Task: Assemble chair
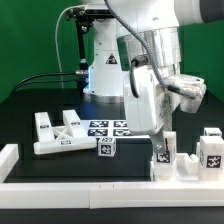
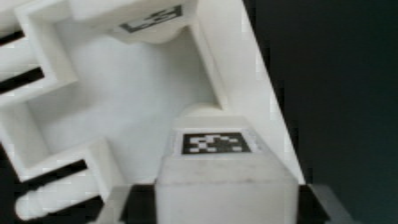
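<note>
One white block (image 1: 143,98) pinched in claw (image 2: 214,203), jaws half-closed around it, standing upright. I count one tagged cube (image 1: 105,148), two upright blocks (image 1: 164,153) beside front rail (image 1: 100,185), one notched piece (image 1: 58,135) exterior-left.

The table (image 1: 130,152) is black. A low white rail (image 1: 80,172) runs along its front edge. The marker board (image 1: 108,127) lies flat in the middle. A big notched white piece (image 1: 55,135) lies toward the exterior view's left. A small cube (image 1: 105,149) sits near the board. Two white blocks (image 1: 165,158) (image 1: 212,150) stand toward the exterior view's right.
</note>
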